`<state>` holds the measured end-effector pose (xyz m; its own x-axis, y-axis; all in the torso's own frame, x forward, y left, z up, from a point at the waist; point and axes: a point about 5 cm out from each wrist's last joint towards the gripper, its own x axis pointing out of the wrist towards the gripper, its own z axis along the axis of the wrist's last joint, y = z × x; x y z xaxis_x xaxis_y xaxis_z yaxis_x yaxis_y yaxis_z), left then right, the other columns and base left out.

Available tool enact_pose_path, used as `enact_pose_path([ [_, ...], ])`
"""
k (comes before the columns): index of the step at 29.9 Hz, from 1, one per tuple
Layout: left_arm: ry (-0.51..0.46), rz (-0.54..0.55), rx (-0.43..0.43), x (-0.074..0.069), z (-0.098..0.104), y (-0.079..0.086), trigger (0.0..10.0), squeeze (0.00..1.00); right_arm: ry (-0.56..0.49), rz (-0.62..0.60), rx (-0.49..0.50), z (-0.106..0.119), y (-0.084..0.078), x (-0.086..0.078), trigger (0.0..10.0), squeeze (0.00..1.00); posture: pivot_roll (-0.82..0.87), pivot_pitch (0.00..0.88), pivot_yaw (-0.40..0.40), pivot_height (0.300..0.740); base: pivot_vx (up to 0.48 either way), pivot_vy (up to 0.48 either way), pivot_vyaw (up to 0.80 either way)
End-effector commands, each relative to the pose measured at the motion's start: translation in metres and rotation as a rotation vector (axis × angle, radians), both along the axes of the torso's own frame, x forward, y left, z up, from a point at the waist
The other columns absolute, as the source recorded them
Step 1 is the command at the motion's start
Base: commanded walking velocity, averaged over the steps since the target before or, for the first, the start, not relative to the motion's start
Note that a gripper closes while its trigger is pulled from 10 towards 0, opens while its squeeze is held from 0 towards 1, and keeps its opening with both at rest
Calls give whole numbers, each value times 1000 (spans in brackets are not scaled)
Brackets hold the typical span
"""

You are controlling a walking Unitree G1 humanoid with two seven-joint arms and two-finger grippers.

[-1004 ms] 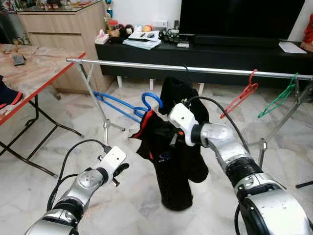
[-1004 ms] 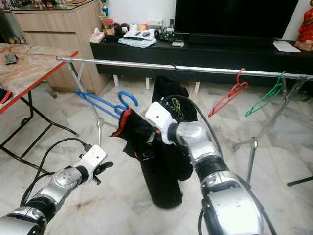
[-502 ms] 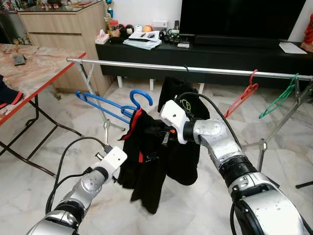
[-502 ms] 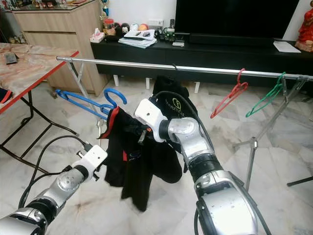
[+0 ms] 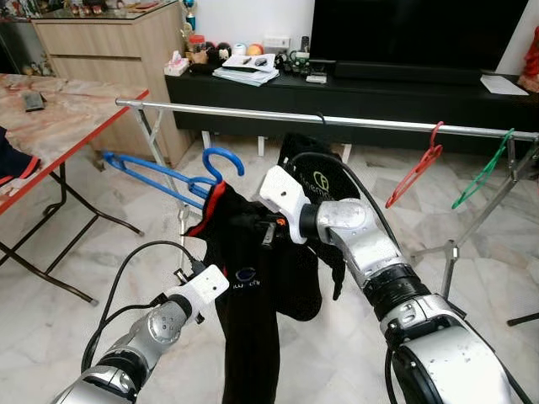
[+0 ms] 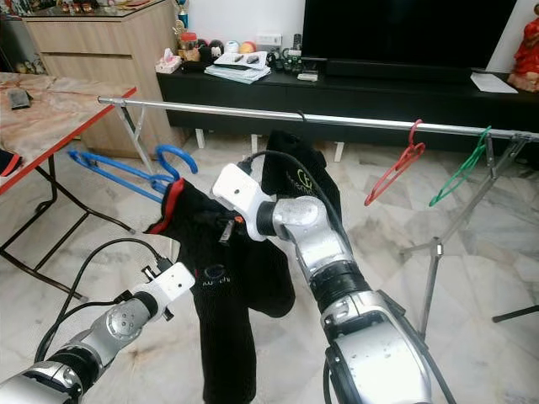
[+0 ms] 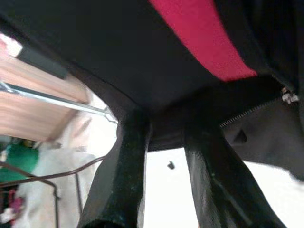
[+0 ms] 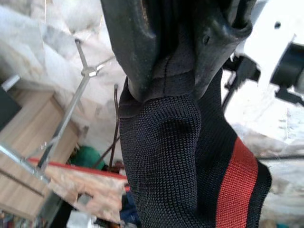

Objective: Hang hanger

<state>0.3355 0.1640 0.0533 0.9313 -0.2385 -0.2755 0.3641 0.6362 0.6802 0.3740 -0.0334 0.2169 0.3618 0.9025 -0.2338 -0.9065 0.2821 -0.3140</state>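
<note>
A blue hanger (image 5: pixel 160 174) carries a black garment with red trim (image 5: pixel 248 295), which droops long toward the floor. My right gripper (image 5: pixel 268 232) is shut on the garment's bunched fabric (image 8: pixel 161 142) just below the hanger's hook (image 5: pixel 224 158). All of it is in front of and below the silver rail (image 5: pixel 354 123). My left gripper (image 5: pixel 217 284) is low and touches the garment's left edge. Its fingers (image 7: pixel 128 156) stand open under the black cloth. Another black garment (image 5: pixel 318 172) hangs from the rail behind my right arm.
A red hanger (image 5: pixel 417 168) and a green hanger (image 5: pixel 484 168) hang on the rail's right part. The rack's leg (image 5: pixel 181 215) stands behind the blue hanger. A red-edged table (image 5: pixel 59 135) is at the left, a black TV bench (image 5: pixel 379 93) beyond the rail.
My right arm has carried the hanger and garment to the left, and the garment now hangs longer. My left gripper is still at about the same height, now against the cloth.
</note>
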Motion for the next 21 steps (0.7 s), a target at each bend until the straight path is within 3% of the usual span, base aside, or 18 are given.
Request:
enact_pose_path([
  [1, 4, 51, 35, -1, -4, 7, 10000, 0, -65, 49, 38, 23, 10, -3, 10000, 0, -59, 1, -5, 740, 0, 0, 0],
  [4, -5, 92, 36, -1, -5, 10, 10000, 0, -71, 58, 43, 26, 10, -4, 10000, 0, -59, 1, -5, 740, 0, 0, 0],
  [5, 0, 118, 27, -2, -6, 12, 10000, 1000, -74, 59, 46, 28, 10, -4, 10000, 0, -62, 0, -5, 740, 0, 0, 0],
  [12, -28, 201, 27, -3, -8, 18, 10000, 1000, -71, 59, 48, 29, 9, -5, 10000, 0, -61, 0, -8, 740, 0, 0, 0],
  [21, -129, 265, -30, 5, 8, 22, 10000, 1000, -60, 64, 54, 29, 10, -6, 10000, 0, -60, 0, -10, 740, 0, 0, 0],
])
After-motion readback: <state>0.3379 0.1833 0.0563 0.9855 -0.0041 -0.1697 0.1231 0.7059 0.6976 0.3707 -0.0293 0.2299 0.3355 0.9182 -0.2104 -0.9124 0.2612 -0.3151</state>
